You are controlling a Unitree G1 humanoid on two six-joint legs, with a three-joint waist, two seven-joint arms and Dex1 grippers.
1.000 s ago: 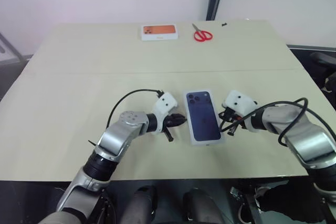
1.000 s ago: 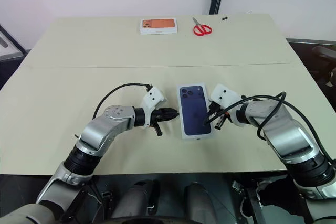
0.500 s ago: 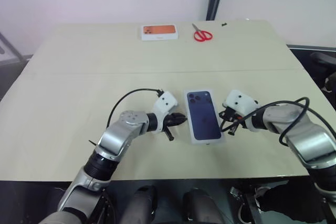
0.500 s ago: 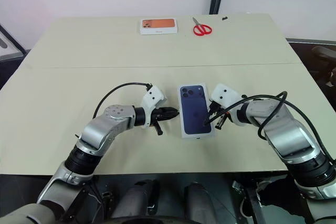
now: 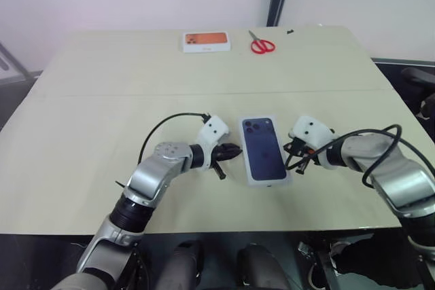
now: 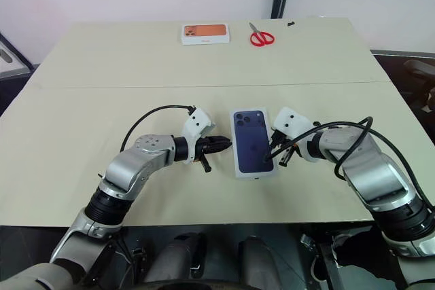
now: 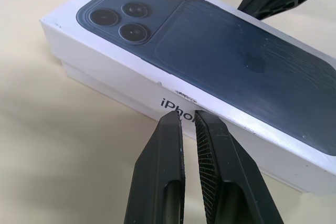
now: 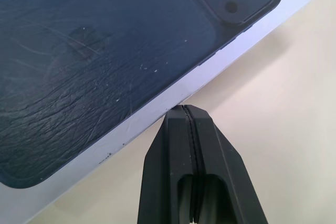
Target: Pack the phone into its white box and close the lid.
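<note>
The lid [image 5: 264,149], printed with a dark blue phone's back and cameras, sits on the white box [image 7: 100,88] at the table's near middle. The phone itself is hidden. My left gripper [image 5: 234,152] lies just left of the box. Its fingertips [image 7: 173,121] are nearly together with nothing between them, right at the lid's lettered side wall. My right gripper [image 5: 291,149] is at the box's right side. It is shut and empty, with its tips [image 8: 184,109] at the lid's long edge.
A white box printed with an orange phone [image 5: 206,41] and red-handled scissors [image 5: 262,45] lie at the table's far edge. The beige table [image 5: 102,120] has a seam running across its middle. Its front edge is close below both arms.
</note>
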